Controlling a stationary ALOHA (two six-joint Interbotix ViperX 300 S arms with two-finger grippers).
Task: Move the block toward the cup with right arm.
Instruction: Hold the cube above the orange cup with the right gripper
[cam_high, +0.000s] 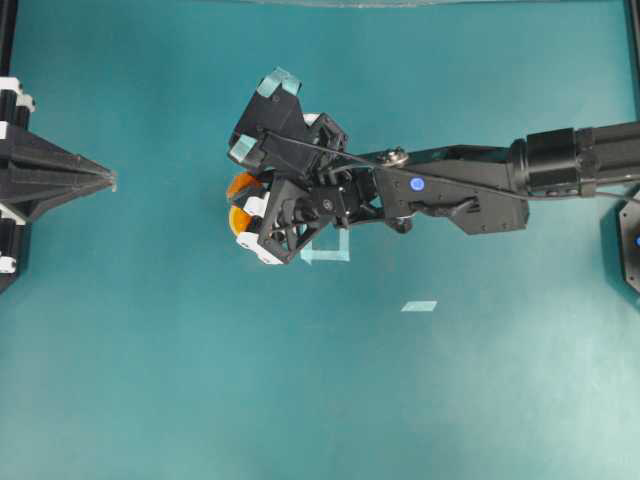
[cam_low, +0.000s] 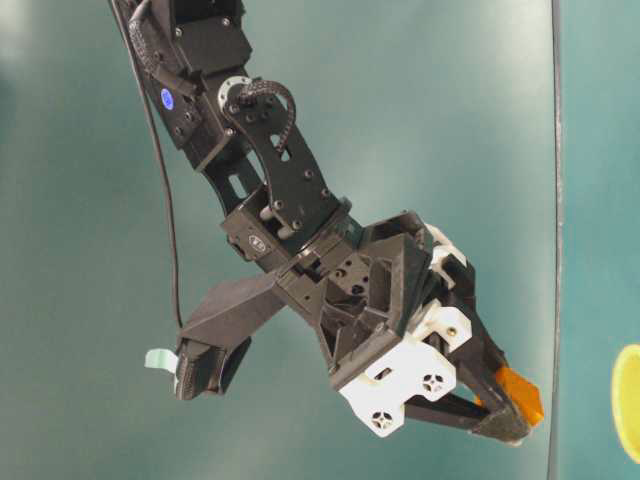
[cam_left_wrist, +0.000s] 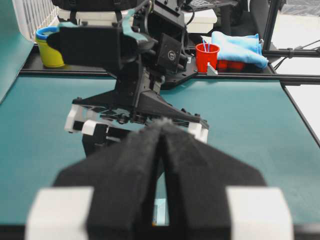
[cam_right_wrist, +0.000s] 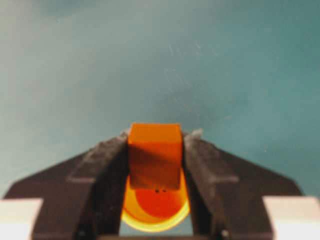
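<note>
My right gripper (cam_right_wrist: 155, 134) is shut on the block (cam_right_wrist: 154, 149), a small orange cube pinched between the black fingers. Directly below it lies the cup (cam_right_wrist: 155, 216), a yellow-orange ring with a darker inside. From overhead, the right gripper (cam_high: 241, 192) reaches in from the right; the block (cam_high: 240, 184) and a sliver of the cup (cam_high: 237, 219) peek out from under it. The table-level view shows the block (cam_low: 519, 390) held off the surface, with the cup (cam_low: 629, 402) at the right edge. The left gripper (cam_high: 108, 180) rests shut at the far left, its fingertips (cam_left_wrist: 159, 131) pressed together.
A pale tape square (cam_high: 326, 249) lies just right of the cup and a pale tape strip (cam_high: 419, 306) further right. Beyond the table's far edge stand a red cup (cam_left_wrist: 207, 56), a yellow container (cam_left_wrist: 49, 51) and a blue cloth (cam_left_wrist: 239, 44).
</note>
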